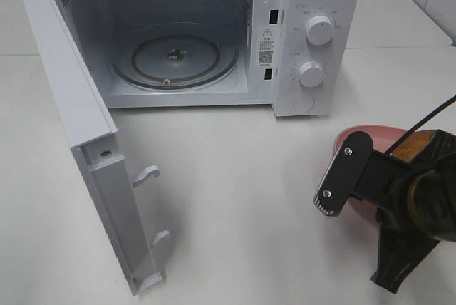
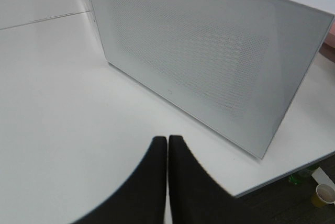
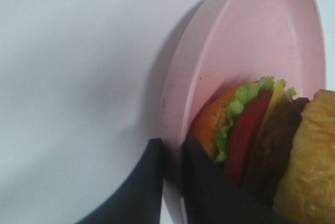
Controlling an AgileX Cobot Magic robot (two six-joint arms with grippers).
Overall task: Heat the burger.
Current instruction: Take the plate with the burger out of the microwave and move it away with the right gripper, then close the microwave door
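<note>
Microwave [image 1: 192,34] sits at the back of the white table [image 1: 235,198], door [image 1: 68,98] swung wide open toward the left, glass turntable [image 1: 174,55] bare inside, 2 knobs [image 1: 318,30] on the right panel.

Burger [image 3: 261,140] is on the pink plate [image 3: 251,51], near the table's right edge, well apart from the microwave. In the rt wrist view it sits upright on the plate: bun, lettuce, tomato, cheese, patty all showing edge-on.

Rt gripper [image 3: 171,153]: jaws pinched onto the plate rim, 1 finger outside, 1 inside just beside the burger. From the high cam the rt arm [image 1: 399,198] covers most of the plate; only a pink arc and a bit of bun show.

Lt gripper [image 2: 167,145]: fingers pressed together, nothing between them, hovering over bare table facing the door's outer mesh face. Not visible in the high view.
</note>
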